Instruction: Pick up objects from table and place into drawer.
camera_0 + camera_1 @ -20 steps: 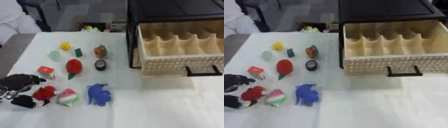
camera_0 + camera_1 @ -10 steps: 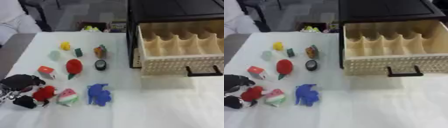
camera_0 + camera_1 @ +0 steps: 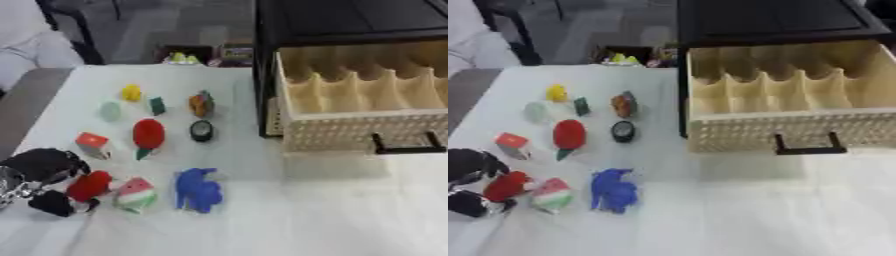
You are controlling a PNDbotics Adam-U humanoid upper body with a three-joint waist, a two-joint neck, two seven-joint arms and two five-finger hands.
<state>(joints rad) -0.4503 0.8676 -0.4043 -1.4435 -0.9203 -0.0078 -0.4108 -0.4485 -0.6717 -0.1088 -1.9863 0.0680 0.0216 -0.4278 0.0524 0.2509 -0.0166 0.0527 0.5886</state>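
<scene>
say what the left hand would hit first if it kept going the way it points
Probably the watermelon slice toy, just right of the red object that the left hand is closed on; the blue toy lies beyond. Depth is unclear.

Ten small toys (image 3: pixel 148 134) lie beside one open drawer (image 3: pixel 361 114).

Both views look steeply down from the robot's head onto the white table (image 3: pixel 289 220), facing away from the robot. They overlap almost wholly, with the right eye's framing shifted: the open drawer (image 3: pixel 785 112) sits nearer the centre there and runs off the right edge in the left eye view. The toys fill the left half, and floor shows along the top edge.
</scene>
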